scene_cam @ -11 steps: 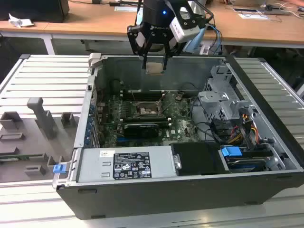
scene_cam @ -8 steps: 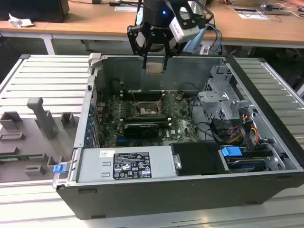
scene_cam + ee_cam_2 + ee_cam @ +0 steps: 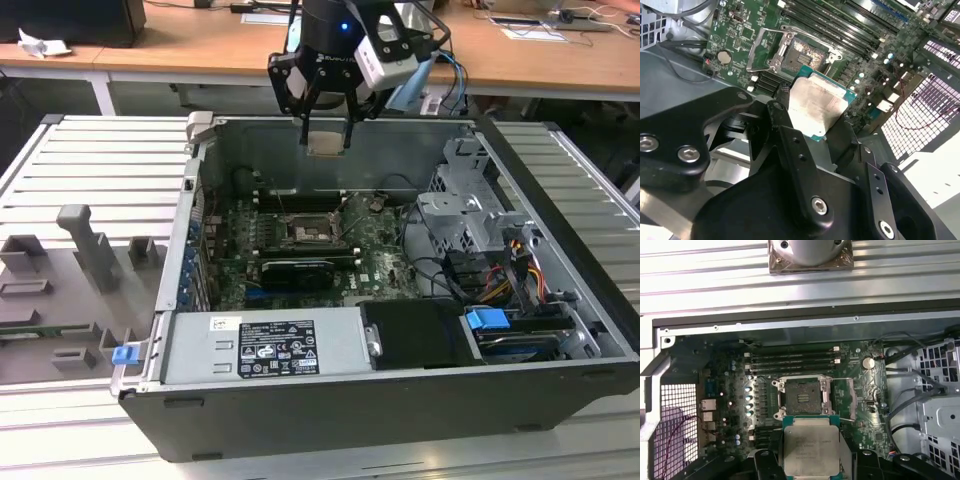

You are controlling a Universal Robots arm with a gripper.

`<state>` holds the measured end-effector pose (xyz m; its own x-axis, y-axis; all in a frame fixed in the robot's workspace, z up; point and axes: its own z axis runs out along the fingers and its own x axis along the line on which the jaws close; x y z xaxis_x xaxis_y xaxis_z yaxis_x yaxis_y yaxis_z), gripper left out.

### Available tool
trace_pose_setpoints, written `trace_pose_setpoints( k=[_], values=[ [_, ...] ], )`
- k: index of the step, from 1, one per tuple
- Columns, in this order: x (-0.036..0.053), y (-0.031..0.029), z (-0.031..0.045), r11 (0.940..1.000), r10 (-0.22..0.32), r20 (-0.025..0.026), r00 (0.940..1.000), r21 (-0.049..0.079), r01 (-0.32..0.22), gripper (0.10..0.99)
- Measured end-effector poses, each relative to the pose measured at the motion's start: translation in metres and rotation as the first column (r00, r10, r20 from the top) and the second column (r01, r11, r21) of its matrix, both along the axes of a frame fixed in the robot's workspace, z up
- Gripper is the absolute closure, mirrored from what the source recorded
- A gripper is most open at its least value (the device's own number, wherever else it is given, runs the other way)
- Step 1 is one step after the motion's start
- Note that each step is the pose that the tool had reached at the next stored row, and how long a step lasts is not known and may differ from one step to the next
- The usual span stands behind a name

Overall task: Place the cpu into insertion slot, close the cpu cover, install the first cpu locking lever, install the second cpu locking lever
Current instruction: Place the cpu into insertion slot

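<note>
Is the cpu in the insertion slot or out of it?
Out. The gripper holds the cpu above the board; the insertion slot lies bare.

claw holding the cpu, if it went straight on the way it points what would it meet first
The claw would likely meet the insertion slot or green board beside it; path looks free, depth unclear.

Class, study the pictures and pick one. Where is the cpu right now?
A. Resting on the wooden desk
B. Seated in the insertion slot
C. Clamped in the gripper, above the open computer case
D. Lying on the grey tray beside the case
C: the cpu is clamped in the gripper and held in the air, while the insertion slot below it sits empty.
</note>
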<state>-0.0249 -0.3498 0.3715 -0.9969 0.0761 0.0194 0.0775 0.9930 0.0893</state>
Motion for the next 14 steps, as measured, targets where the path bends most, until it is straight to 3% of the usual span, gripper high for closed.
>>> trace_pose_setpoints(
  k=[14],
  values=[
    [0.0000, 0.0000, -0.0001, 0.9977, -0.067, 0.0001, 0.9977, 0.000, 0.067, 0.545]
  ],
)
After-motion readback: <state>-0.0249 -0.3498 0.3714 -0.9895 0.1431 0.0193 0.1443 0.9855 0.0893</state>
